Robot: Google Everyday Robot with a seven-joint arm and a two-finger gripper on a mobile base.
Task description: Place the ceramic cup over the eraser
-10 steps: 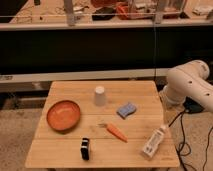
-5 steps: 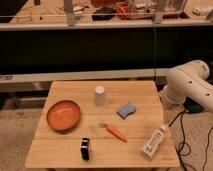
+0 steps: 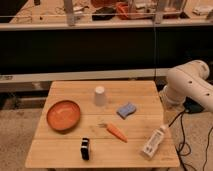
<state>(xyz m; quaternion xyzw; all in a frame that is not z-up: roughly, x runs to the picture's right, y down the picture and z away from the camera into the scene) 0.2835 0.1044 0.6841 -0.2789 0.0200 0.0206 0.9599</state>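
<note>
Nothing has moved since half a second ago: arm [image 3: 192, 85] and objects sit just as they were.

Camera view: only the arm's white housing shows, off the table's right edge. The gripper is out of view beyond it, so I cannot tell how open it is or whether it holds anything.

The cup [image 3: 100, 96] stands at the back middle of the table [image 3: 60, 159], narrow end up, untouched. The black block at the front, probably the eraser [image 3: 85, 148], is well apart from it.

The step in hand looks like the reach for the cup. It should be gripped across its sides, lifted straight and carried forward, passing between the bowl [image 3: 63, 115] and the carrot [image 3: 116, 131]. It should then be lowered squarely so the rim clears the eraser all round. The eraser stands on end, so a skewed descent could knock it over.

A sponge [image 3: 126, 110] lies right of the cup, and a bottle [image 3: 154, 141] lies at the right front corner.

The table is pale wood planks. Behind it runs a dark counter, and cables [image 3: 186, 140] trail over speckled floor on the right.
</note>
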